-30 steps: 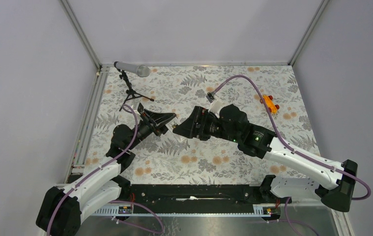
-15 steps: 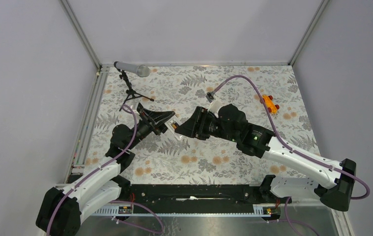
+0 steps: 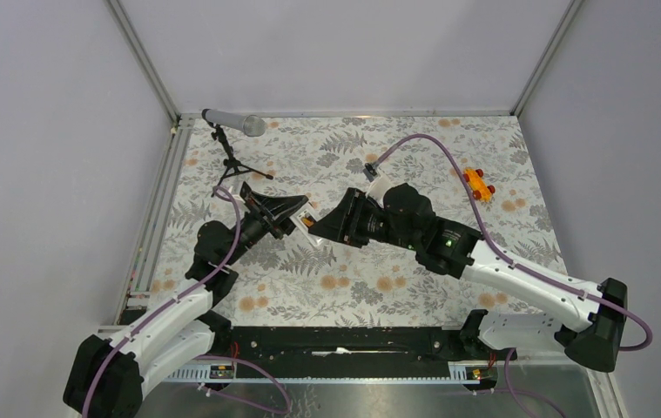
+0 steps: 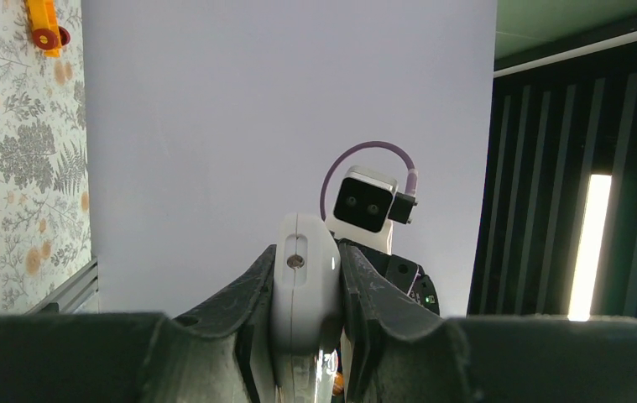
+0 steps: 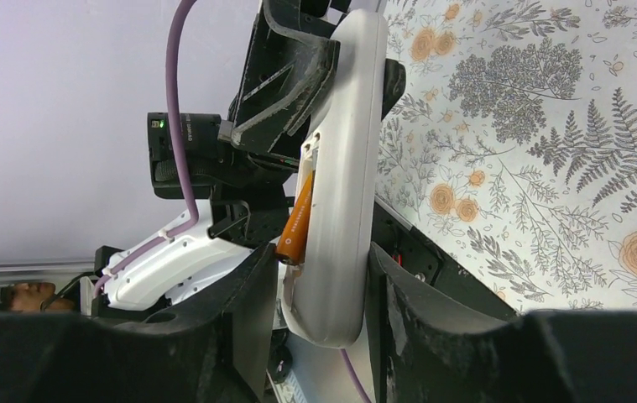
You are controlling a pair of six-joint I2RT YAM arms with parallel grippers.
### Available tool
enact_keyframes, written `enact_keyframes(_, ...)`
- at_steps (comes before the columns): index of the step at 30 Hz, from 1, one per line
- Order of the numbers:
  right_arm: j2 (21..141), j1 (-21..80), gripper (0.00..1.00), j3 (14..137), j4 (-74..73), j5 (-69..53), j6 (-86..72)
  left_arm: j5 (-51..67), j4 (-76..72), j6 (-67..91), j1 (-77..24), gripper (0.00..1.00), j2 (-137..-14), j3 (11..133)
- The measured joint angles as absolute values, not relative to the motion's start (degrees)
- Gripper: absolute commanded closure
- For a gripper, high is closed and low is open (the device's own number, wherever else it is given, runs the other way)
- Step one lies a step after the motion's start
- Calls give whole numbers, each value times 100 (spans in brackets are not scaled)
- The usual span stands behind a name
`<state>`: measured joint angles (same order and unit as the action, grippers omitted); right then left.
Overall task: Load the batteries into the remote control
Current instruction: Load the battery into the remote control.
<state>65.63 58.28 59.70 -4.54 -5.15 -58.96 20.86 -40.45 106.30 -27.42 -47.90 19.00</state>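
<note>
The white remote control [image 3: 302, 216] is held in the air between both grippers over the table's middle. My left gripper [image 3: 294, 212] is shut on one end of it; in the left wrist view its fingers [image 4: 248, 285] pinch the rounded end of the remote [image 4: 305, 290]. My right gripper [image 3: 317, 225] closes over the other end. In the right wrist view the remote [image 5: 344, 168] sits between my fingers [image 5: 248, 319], and one orange battery [image 5: 300, 220] stands tilted in its recess, its lower end against the left finger. The second battery is not in view.
A grey microphone [image 3: 232, 122] on a black tripod [image 3: 238, 170] stands at the back left. An orange toy car [image 3: 478, 184] lies at the back right of the floral table cover [image 3: 353, 287]. Grey walls enclose the table on three sides.
My right gripper has stayed nearly in place and partly closed its fingers over the remote's free end. The left arm has barely moved.
</note>
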Motion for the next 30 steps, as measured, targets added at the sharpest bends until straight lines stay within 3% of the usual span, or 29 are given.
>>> enact_keyframes(3,6593,5819,54,5970,-421,-523,-5948,2056,-4010,10606,-2727,100,-4755,1900)
enact_keyframes(9,6794,5819,22,5953,-287,-716,-5981,2040,-3953,10545,-2768,100,-4654,1900)
enact_keyframes(14,6713,5819,12,5804,73,-810,-5972,2034,-3957,10499,-2781,100,-4622,1900)
enact_keyframes(18,6552,5819,13,5802,239,-856,-5944,2032,-3962,10484,-2781,100,-4626,1900)
enact_keyframes(24,6355,5813,28,5655,333,-849,-5959,2036,-4058,10475,-2786,100,-4650,1900)
enact_keyframes(30,6342,5804,27,5535,338,-840,-6040,2036,-4038,10433,-2786,100,-4661,1900)
